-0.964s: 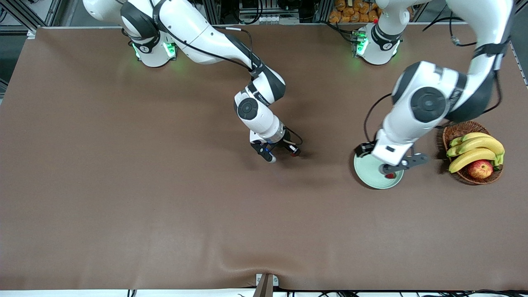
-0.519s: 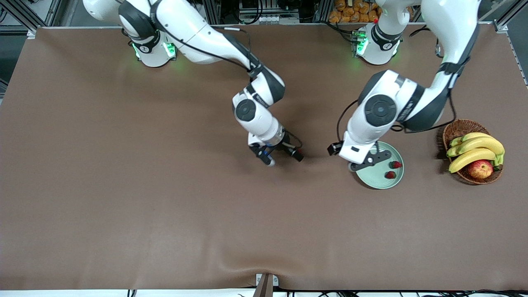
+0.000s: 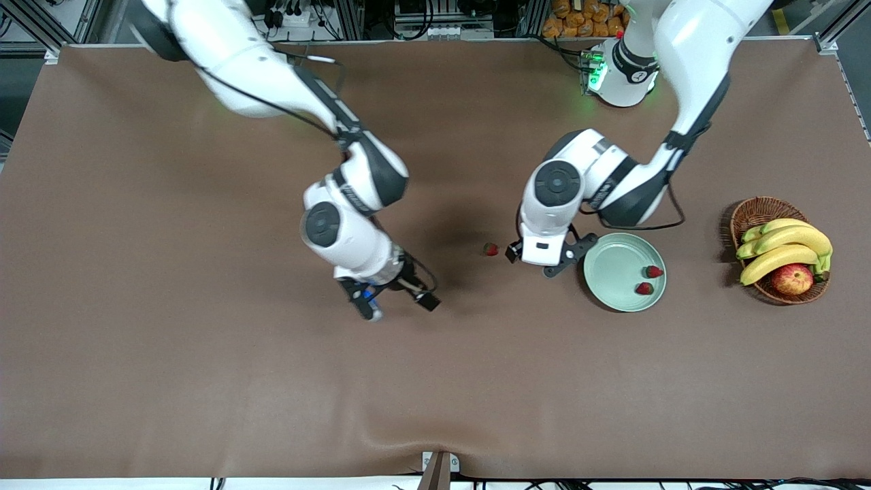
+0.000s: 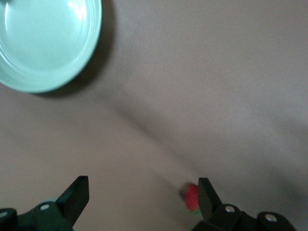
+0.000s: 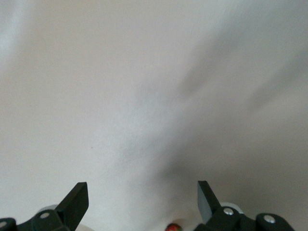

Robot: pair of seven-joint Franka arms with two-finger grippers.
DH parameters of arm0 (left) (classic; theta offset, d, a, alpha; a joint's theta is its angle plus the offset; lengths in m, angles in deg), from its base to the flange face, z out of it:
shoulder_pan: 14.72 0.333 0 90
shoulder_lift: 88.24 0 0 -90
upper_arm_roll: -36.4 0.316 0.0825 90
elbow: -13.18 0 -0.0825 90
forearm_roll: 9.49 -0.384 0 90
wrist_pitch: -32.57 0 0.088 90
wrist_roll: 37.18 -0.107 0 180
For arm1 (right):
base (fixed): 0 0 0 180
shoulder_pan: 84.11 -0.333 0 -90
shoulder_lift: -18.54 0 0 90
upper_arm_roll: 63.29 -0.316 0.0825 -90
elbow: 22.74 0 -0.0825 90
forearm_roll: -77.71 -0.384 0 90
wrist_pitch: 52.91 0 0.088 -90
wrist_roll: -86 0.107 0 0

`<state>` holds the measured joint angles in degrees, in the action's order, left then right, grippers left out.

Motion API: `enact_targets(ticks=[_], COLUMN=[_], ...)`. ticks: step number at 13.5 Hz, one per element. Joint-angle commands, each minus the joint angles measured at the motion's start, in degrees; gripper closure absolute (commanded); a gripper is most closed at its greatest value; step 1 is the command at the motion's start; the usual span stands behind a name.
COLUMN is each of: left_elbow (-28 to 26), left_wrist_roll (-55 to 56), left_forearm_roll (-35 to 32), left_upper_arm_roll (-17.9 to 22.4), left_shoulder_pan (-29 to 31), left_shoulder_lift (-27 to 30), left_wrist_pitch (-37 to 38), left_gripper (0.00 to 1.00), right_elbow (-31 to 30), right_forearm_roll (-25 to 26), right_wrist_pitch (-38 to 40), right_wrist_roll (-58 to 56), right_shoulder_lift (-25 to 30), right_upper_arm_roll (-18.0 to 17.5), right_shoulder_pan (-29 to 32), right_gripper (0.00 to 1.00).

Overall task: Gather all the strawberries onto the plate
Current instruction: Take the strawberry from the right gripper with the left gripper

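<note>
Over the bare brown tabletop (image 3: 204,354) the right arm bends down at the elbow, its right pincer (image 3: 397,301) spread wide and empty, while the left arm folds back toward its base and hangs its left pincer (image 3: 544,262) between the loose strawberry (image 3: 490,249) and the mint plate (image 3: 612,262), fingers apart and holding nothing. From the front camera you get two strawberries (image 3: 644,280) resting in the plate at its edge toward the fruit basket (image 3: 748,218) (bananas and an apple inside). The left wrist view adds the close-up: the lone berry (image 4: 191,197) sits on the cloth just beside one fingertip (image 4: 206,197), apart from the plate rim (image 4: 72,72).
</note>
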<state>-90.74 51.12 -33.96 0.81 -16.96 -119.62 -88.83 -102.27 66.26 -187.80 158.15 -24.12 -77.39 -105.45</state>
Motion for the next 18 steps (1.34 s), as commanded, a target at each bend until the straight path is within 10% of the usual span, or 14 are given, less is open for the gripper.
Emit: enact_targets(ticks=[1,9,15,18], left_elbow=[1.26,3.99,4.07,4.07], left_wrist_roll=[12.56,26.31,26.84,26.67], left_forearm_roll=[-4.96,-5.50,-5.59,-5.59], left_upper_arm_roll=[0.18,1.41,1.50,1.50], left_shoulder_pan=[-2.06,-6.29,-6.38,-6.29], left_shoulder_lift=[-4.11,-11.07,-12.91,-13.70], left_wrist_pitch=[-1.91,-8.06,-10.87,-11.93], left_gripper=[0.00,0.09,0.30,0.61], right_elbow=[-1.15,-1.06,-1.06,-1.24], right_forearm_roll=[8.27,13.91,15.06,14.80], right_wrist_pitch=[5.94,22.29,42.05,48.04], right_wrist_roll=[-0.26,-14.04,-33.90,-41.89], right_shoulder_lift=[2.67,10.92,25.42,31.92], right_upper_arm_roll=[-9.35,-13.06,-3.92,1.32], right_shoulder_pan=[10.94,25.47,23.36,20.83], right_gripper=[0.00,0.00,0.00,0.00])
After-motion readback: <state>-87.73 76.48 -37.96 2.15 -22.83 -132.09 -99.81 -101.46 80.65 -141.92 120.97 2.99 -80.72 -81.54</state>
